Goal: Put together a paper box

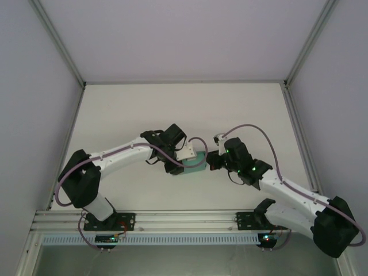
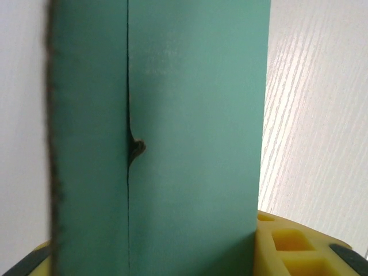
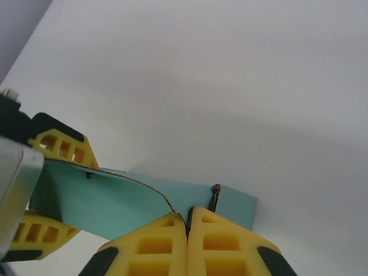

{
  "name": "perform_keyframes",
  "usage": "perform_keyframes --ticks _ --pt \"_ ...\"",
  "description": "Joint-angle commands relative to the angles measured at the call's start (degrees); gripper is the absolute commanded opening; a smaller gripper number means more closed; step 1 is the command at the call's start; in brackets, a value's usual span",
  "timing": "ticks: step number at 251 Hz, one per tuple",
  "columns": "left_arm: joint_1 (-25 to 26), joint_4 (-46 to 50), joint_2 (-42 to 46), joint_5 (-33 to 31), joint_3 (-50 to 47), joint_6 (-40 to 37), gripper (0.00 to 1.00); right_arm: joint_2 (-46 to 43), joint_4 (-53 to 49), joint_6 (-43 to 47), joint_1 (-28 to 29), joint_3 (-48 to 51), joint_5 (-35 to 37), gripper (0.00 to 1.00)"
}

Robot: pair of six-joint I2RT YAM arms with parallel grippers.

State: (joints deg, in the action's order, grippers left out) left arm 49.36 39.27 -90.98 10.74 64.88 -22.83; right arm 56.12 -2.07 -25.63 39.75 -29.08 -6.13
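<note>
Top view, left to right: the left arm reaches in from the near-left corner to mid worktop. The left hand grips the paper box, a teal card held just above the worktop centre, between the two arms. The right hand meets the box's right end, and the right arm runs back to the near-right corner.

Left wrist view: the box stands upright and close to the lens. A vertical seam with a small notch runs down its face. A yellow finger sits at its lower right.

Right wrist view: the left hand's yellow fingers clamp the box from above and below on the left. The right hand is closed, pads pressed together. The card's raw edge runs into the seam between them, so it looks pinched on a thin flap.
</note>
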Motion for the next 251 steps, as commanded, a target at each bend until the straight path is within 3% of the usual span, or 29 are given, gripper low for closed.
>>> perform_keyframes --ticks 1,28,74,93,131,141,187,235,251 --pt "-0.7 -1.3 -2.2 -2.2 1.1 0.1 0.27 -0.5 4.7 4.7 3.4 7.0 4.2 0.00" --pt "-0.7 -1.2 -2.0 -2.1 1.2 0.4 0.30 -1.3 6.3 4.9 4.4 9.6 7.0 0.00" --pt "-0.7 -1.2 -1.3 -2.3 2.1 1.7 0.44 -1.9 4.6 4.8 7.3 9.2 13.4 0.00" --pt "-0.7 -1.0 -0.9 -2.4 2.5 2.5 0.61 -1.6 3.0 4.6 7.9 8.1 15.7 0.00" --pt "-0.5 -0.9 0.5 -2.3 2.8 4.2 0.82 -0.9 1.2 2.6 10.5 6.7 21.4 0.00" --pt "-0.5 -0.9 1.1 -2.4 2.9 4.9 1.00 -0.9 0.9 2.4 11.3 6.3 21.9 0.00" --pt "0.2 -1.3 6.1 -5.6 2.6 9.6 1.00 0.5 -3.9 0.1 13.8 3.0 26.2 0.00" --pt "0.0 -0.7 14.1 -14.8 -2.6 24.1 1.00 2.4 -13.2 -2.9 14.5 -2.2 29.6 0.00" --pt "-0.1 0.1 16.5 -15.1 -4.5 28.3 0.88 2.8 -14.2 -3.3 14.6 -3.2 29.2 0.00"
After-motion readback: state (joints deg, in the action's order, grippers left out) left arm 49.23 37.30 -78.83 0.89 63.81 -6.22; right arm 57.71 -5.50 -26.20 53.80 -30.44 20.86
